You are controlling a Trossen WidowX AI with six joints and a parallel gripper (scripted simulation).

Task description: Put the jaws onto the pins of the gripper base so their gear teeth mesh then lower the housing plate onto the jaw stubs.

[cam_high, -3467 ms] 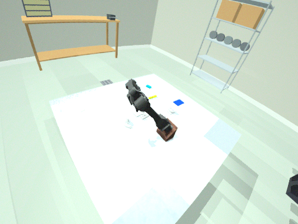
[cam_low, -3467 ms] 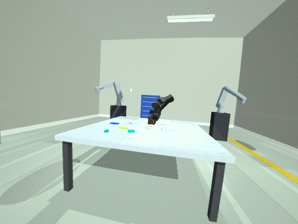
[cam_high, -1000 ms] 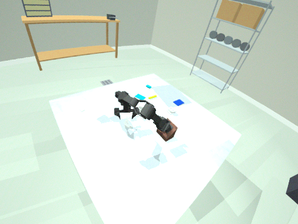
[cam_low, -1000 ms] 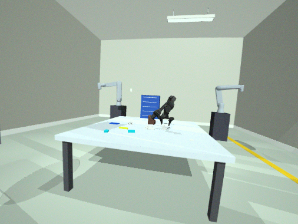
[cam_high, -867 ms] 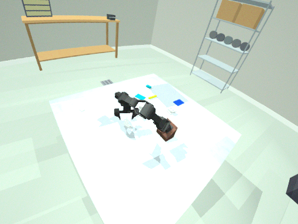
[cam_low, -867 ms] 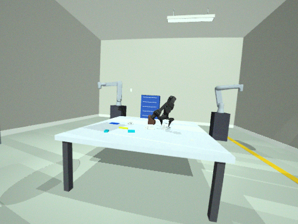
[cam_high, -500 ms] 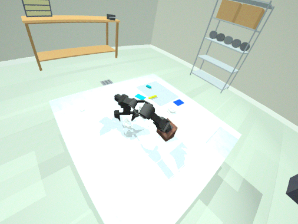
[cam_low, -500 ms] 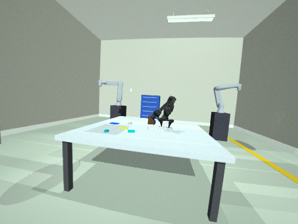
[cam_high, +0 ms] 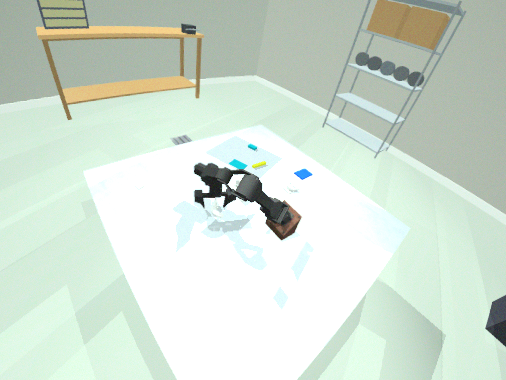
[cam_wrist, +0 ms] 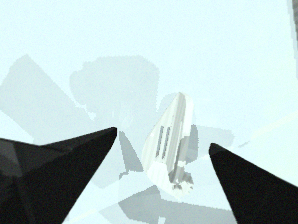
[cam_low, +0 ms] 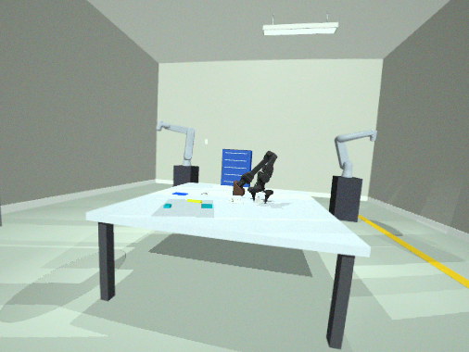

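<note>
- The big white table [cam_high: 200,300] [cam_low: 259,227] [cam_wrist: 240,50] holds up all the parts. I can't see a finished toy on it, so I think the job is near its start.
- The black arm [cam_high: 249,186] [cam_low: 266,173] bends over the table and points its claw down.
- The claw [cam_high: 214,202] [cam_low: 260,200] [cam_wrist: 161,139] is open very wide, and it has hold of nothing.
- Some other white bits [cam_high: 237,183] [cam_low: 236,200] sit near the arm. They may be the base with the pins, but they are too small to tell.
- The white toothed piece [cam_high: 217,208] [cam_low: 258,199] [cam_wrist: 167,140] is on the table under the claw. From above, it shows between the two fingertips, a bit nearer the right side of the wrist picture. It looks like one of the jaws. I think the step now is picking it up.
- Next, the claw should go down straight, with one finger on each side, then squeeze softly and lift. It is thin and looks slanted, so a finger could bump it or tip it.
- The tiny teeth are at one end. They must fit together later, so the piece should not twist.
</note>
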